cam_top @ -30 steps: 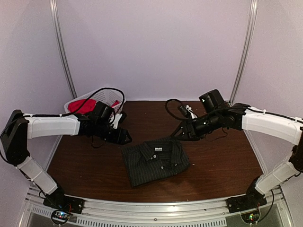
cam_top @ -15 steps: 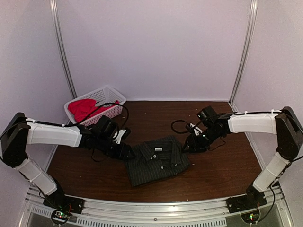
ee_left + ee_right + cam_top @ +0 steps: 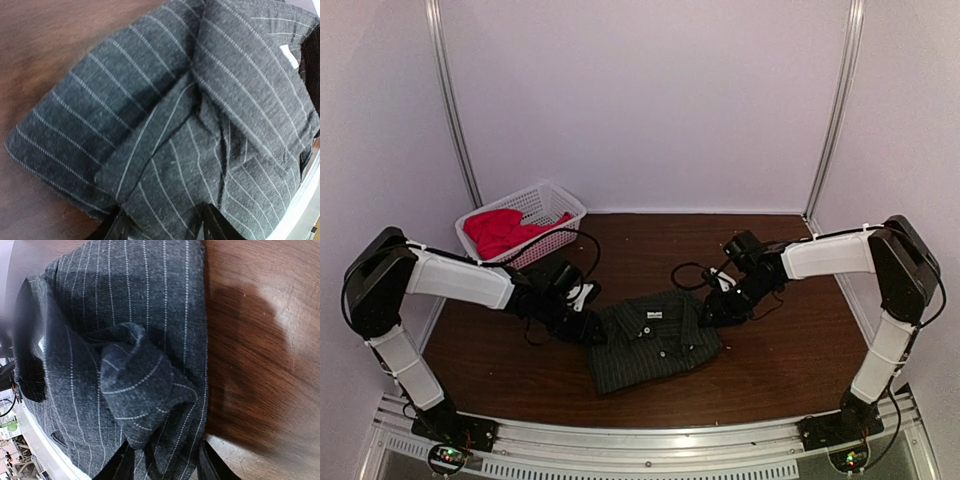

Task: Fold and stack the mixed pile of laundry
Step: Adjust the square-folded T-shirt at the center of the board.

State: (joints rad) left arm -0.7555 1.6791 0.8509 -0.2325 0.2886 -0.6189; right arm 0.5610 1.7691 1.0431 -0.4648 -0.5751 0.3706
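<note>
The right claw [image 3: 162, 467] straddles a bunched fold of the pinstriped shirt [image 3: 125, 315] on the brown table [image 3: 260, 365].

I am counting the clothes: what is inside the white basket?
A crumpled red garment lies in the white basket. Anything beneath it is covered and cannot be seen.

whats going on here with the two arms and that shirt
Two robot arms are working on a dark pinstriped shirt lying folded on the table. The left gripper is at its left edge and the right gripper at its right edge, each with jaws apart and cloth between them, no firm pinch visible. The red T-shirt sits in the white basket at the back left, untouched.
</note>
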